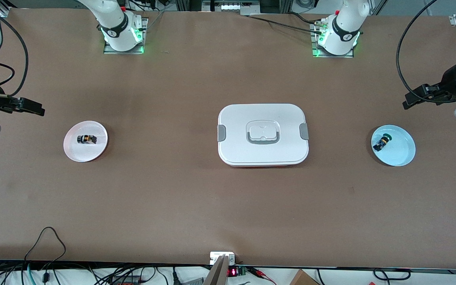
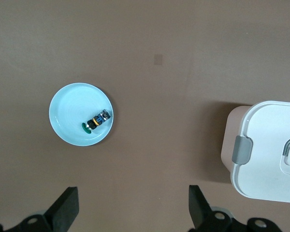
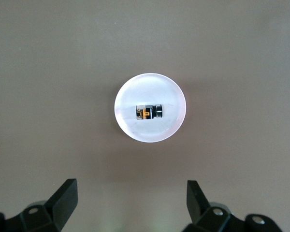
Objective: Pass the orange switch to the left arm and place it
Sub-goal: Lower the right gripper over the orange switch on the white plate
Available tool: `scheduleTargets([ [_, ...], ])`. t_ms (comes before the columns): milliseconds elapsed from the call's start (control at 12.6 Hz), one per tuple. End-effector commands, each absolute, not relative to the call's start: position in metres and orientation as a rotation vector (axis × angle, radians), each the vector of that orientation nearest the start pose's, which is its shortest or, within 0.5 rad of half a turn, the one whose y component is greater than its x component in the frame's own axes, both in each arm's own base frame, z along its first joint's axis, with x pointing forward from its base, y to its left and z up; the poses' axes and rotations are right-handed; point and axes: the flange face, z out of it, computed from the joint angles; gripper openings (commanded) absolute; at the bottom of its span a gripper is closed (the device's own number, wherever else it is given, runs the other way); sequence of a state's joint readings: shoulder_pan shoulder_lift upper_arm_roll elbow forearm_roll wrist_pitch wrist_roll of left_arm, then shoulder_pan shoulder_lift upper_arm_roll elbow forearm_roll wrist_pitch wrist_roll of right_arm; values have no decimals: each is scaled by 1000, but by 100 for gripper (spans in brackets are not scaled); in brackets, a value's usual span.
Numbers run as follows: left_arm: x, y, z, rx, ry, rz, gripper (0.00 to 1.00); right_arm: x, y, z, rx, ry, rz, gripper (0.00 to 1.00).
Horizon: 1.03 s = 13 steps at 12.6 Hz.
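Observation:
The orange switch (image 1: 86, 139) lies on its side on a pink plate (image 1: 93, 152) toward the right arm's end of the table; it also shows in the right wrist view (image 3: 149, 112). The white lidded box (image 1: 263, 134) stands at the table's middle, and its end shows in the left wrist view (image 2: 268, 150). My right gripper (image 1: 38, 109) is open and empty, high over the table's end beside the pink plate (image 3: 130, 198). My left gripper (image 1: 408, 103) is open and empty, high over the table's other end near a blue plate (image 2: 134, 198).
A light blue plate (image 1: 400, 152) toward the left arm's end holds a black-and-blue part with a green cap (image 1: 382, 142), also in the left wrist view (image 2: 95, 121). Cables hang along the table's edge nearest the front camera.

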<state>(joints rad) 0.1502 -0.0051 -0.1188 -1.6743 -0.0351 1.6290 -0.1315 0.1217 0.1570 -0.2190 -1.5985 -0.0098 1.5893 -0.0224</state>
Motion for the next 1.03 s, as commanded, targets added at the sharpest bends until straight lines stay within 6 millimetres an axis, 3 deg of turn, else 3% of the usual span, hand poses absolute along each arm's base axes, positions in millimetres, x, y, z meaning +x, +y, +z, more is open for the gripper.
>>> scheduleTargets([
  [0, 549, 13, 586, -3164, -251, 49, 100, 594, -51, 516, -3177, 108, 282, 100],
  [396, 549, 14, 586, -3163, -253, 49, 100, 615, -49, 463, -3198, 79, 349, 100],
  [633, 549, 14, 586, -3163, -253, 49, 100, 614, -48, 432, -3201, 66, 332, 100],
  [950, 549, 15, 586, -3163, -255, 49, 100, 604, -50, 368, -3206, 54, 288, 100],
])
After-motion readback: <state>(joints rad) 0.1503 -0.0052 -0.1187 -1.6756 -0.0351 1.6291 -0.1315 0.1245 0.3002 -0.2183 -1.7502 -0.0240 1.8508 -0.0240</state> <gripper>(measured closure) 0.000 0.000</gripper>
